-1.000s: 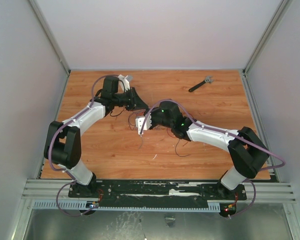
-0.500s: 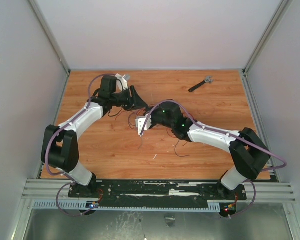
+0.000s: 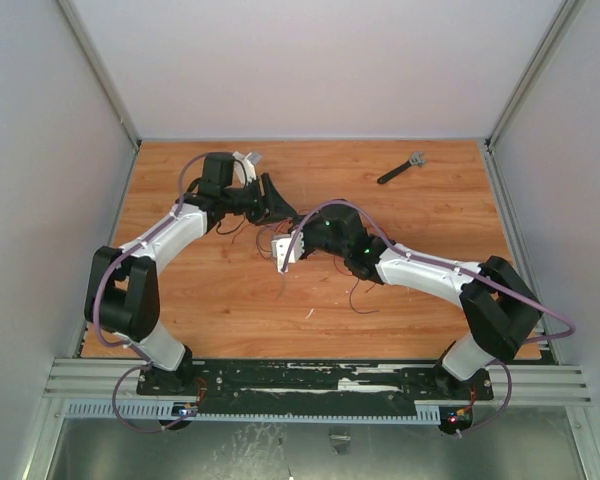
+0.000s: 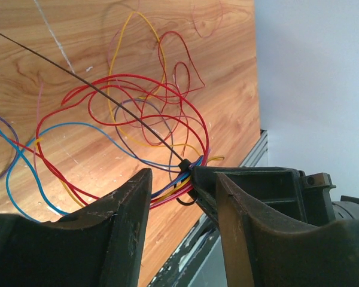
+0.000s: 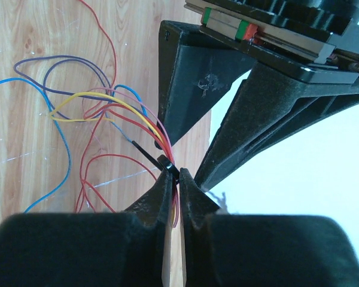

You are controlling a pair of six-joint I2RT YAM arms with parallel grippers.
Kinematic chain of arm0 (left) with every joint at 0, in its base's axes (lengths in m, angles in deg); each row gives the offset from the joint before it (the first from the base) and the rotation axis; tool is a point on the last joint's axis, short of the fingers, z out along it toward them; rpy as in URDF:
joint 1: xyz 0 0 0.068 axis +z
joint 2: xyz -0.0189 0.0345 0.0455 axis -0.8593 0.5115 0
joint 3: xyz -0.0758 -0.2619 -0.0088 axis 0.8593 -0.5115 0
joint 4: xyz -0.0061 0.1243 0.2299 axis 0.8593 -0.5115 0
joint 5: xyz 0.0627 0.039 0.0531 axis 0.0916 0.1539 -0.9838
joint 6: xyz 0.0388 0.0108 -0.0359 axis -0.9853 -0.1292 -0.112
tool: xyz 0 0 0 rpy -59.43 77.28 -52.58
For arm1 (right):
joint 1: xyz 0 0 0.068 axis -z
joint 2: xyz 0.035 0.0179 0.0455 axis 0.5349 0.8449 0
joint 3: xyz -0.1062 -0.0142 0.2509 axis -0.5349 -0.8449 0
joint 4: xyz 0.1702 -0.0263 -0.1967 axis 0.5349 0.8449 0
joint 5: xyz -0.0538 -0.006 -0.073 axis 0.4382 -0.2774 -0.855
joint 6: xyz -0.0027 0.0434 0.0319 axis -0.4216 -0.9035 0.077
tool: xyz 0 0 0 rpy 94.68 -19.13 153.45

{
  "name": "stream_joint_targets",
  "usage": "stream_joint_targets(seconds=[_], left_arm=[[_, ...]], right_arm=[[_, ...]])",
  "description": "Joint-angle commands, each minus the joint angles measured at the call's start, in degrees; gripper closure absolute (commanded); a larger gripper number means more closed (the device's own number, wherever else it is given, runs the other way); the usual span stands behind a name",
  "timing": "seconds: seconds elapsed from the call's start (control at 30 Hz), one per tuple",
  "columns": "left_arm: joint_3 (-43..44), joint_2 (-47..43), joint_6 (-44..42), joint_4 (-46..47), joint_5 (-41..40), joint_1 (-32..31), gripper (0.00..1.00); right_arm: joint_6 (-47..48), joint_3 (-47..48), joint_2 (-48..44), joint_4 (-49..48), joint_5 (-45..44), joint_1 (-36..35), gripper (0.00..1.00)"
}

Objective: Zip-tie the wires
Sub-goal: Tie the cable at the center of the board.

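The wires (image 4: 137, 101), mostly red with blue, yellow and purple strands, spread in loose loops over the counter (image 3: 430, 220) and gather into one bunch at the zip tie (image 5: 160, 160). The zip tie wraps that bunch, with its head against the strands and its thin tail running straight out across the loops. Just beside the head, the right gripper (image 5: 174, 182) is pressed together on the bunched wires. The left gripper (image 4: 180, 179) stands apart, one finger on either side of the head, and the bunch passes between them. A black tool (image 3: 400, 168) lies well away from the zip tie, near the counter's far right.
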Motion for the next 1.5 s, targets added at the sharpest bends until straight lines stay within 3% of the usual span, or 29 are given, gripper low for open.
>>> stream_joint_targets(seconds=[0.0, 0.27, 0.6, 0.7, 0.93, 1.17, 1.37, 1.47], left_arm=[[-1.3, 1.5, 0.9, -2.5, 3.7, -0.4, 0.48], [0.2, 3.8, 6.8, -2.5, 5.7, -0.2, 0.4], [2.7, 6.2, 16.9, -0.1, 6.4, 0.3, 0.4], [2.7, 6.8, 18.1, 0.2, 7.5, 0.3, 0.42], [3.2, 6.7, 18.8, 0.7, 8.2, 0.2, 0.58], [1.5, 7.4, 19.9, 2.5, 9.0, -0.1, 0.6], [1.8, 8.3, 22.7, 4.7, 9.4, 0.0, 0.45], [3.1, 8.7, 23.7, 5.4, 9.1, 0.1, 0.43]], right_arm=[[2.1, 1.7, -2.2, -4.4, -1.0, -0.7, 0.96], [3.3, 1.4, -2.2, -4.8, -1.7, -1.4, 0.96], [4.9, 1.5, -3.0, -4.9, -2.8, -1.5, 0.97], [5.4, 1.5, -3.0, -5.0, -2.8, -1.6, 0.96], [5.1, 1.2, -3.0, -5.9, -2.4, -2.1, 0.97], [5.2, 1.6, -2.7, -6.9, -2.3, -2.5, 0.96], [5.5, 1.5, -3.0, -7.1, -2.0, -3.0, 0.96], [5.5, 1.0, -3.1, -7.0, -2.8, -3.0, 0.97]])
